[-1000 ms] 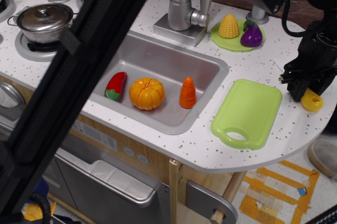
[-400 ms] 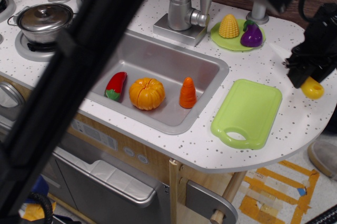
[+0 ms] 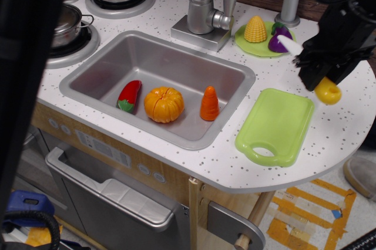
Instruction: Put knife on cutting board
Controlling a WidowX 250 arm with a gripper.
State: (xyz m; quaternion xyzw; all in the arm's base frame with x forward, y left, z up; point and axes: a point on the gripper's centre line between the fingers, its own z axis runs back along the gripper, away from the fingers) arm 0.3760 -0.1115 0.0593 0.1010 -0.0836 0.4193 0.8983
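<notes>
My black gripper (image 3: 317,74) is shut on the knife, lifted above the counter at the right. The knife's yellow handle end (image 3: 328,93) sticks out below the fingers and its white blade (image 3: 288,44) points up-left toward the round plate. The light-green cutting board (image 3: 276,125) lies flat on the counter, below and left of the gripper, its oval handle hole toward the front edge. Nothing lies on the board. The gripper hangs just past the board's far right corner.
A round green plate (image 3: 252,48) with a corn cob (image 3: 255,29) and a purple eggplant (image 3: 279,37) stands behind the board. The sink (image 3: 235,77) holds a red pepper, an orange pumpkin and a carrot. A faucet (image 3: 202,15) stands behind it. Pots sit on the stove at back left.
The gripper has lifted the knife off the counter and carried it up and left toward the board. The dark arm blocking the left of the view has swung mostly out of frame.
</notes>
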